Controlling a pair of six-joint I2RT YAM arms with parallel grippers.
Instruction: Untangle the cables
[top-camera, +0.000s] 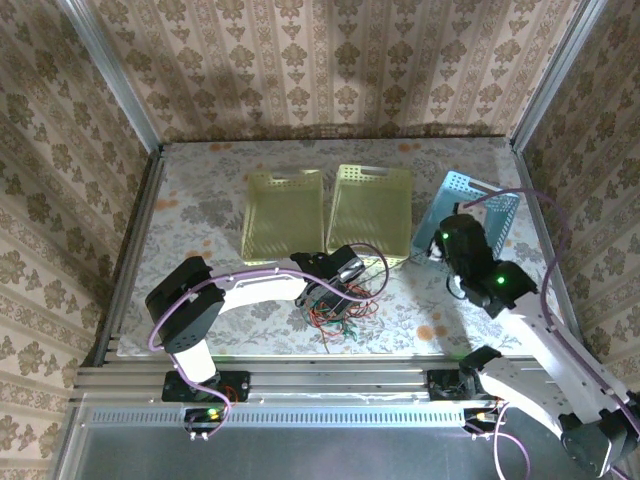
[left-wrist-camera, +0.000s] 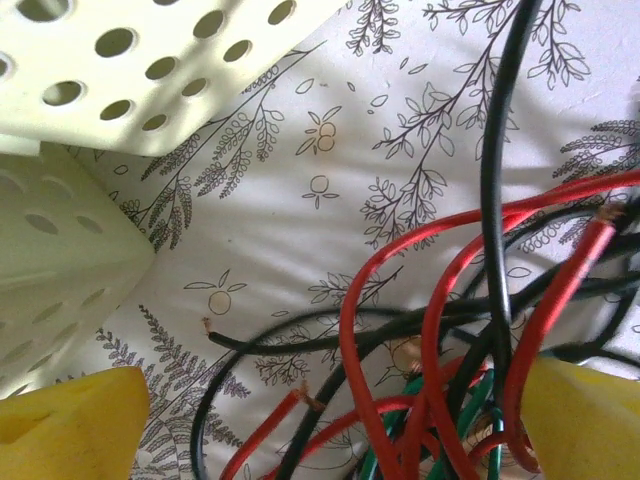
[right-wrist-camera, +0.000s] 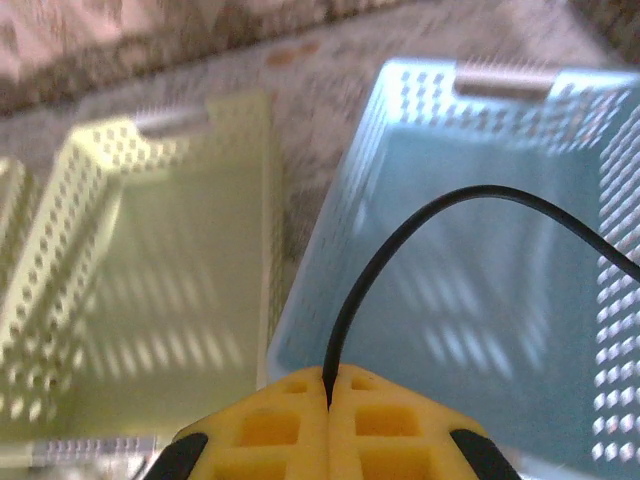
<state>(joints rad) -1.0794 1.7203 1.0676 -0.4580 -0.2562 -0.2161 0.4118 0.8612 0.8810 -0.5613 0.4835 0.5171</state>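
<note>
- Right pincer (right-wrist-camera: 328, 395): closed on one black cable (right-wrist-camera: 400, 225), which arches up and away over the blue basket (right-wrist-camera: 500, 78).
- Left pincer (left-wrist-camera: 325, 425): jaws wide, holding nothing, hovering just above the cables (left-wrist-camera: 430, 350), near a yellow basket (left-wrist-camera: 100, 60).
- Cables: red, green and black strands crossed in a heap on the tablecloth (left-wrist-camera: 300, 200).
- Handling, as I judge it: light, limp, smooth-skinned. I would pinch a single strand near a loose end (left-wrist-camera: 207, 325) and draw slowly, since neighbours may drag along.

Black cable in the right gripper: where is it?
Right wrist view: the black cable is pinched in the shut right gripper and arcs rightward over the blue basket, right of the yellow basket.
</note>
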